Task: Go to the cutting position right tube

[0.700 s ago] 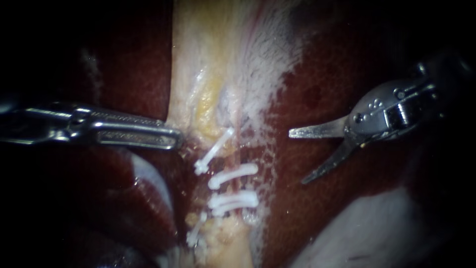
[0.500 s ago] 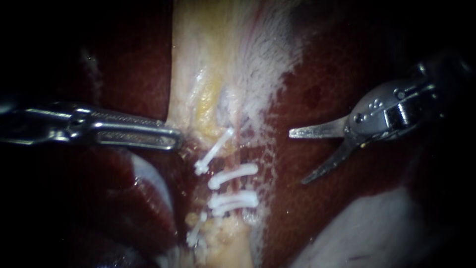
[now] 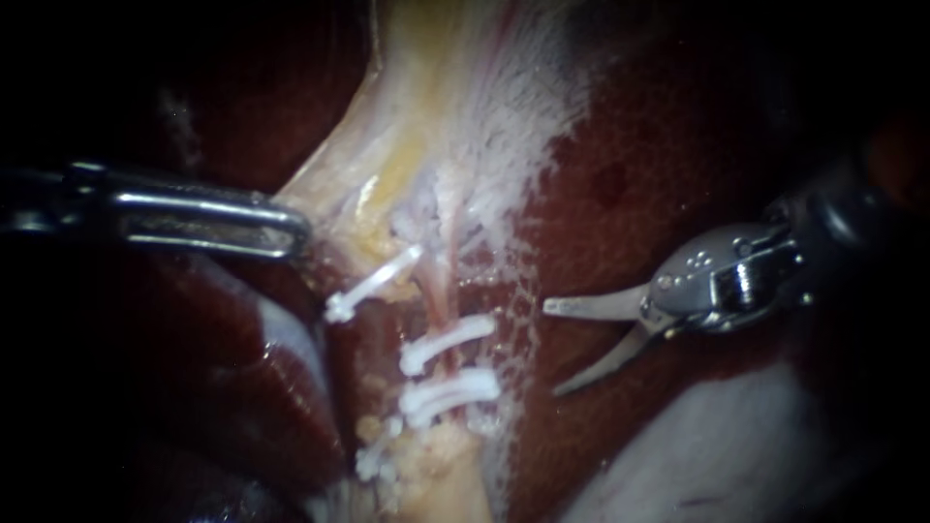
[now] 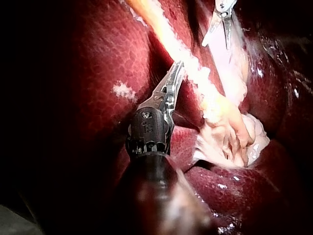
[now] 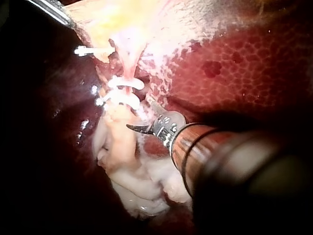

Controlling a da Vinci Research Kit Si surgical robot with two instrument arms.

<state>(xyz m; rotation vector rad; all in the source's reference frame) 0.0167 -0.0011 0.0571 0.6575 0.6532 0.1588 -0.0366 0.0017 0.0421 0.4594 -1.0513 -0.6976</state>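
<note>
A pale yellow-white band of gallbladder tissue (image 3: 417,145) runs down between dark red liver lobes (image 3: 659,145). My left instrument (image 3: 286,228) is shut on the band's left edge and holds it stretched to the left; the left wrist view shows its jaws (image 4: 174,81) closed on the pale strand. A thin pink tube, the right tube (image 3: 444,291), carries three white clips (image 3: 448,341) (image 3: 450,390). Two more clips (image 3: 373,281) (image 3: 373,455) lie further left. My right instrument (image 3: 552,349) has its two blades open, just right of the clipped tube and apart from it (image 5: 142,117).
Liver surrounds the band on both sides. A pale grey-white mass (image 3: 717,455) lies under the right instrument. Loose whitish-yellow tissue (image 5: 132,171) lies below the clips. My right instrument's blades (image 4: 218,34) show ahead of the left jaws in the left wrist view.
My left instrument has drawn the pale band's edge left and up, stretching it and shifting the upper left clip leftward. My right instrument has moved down and left toward the clips, blades still open.
</note>
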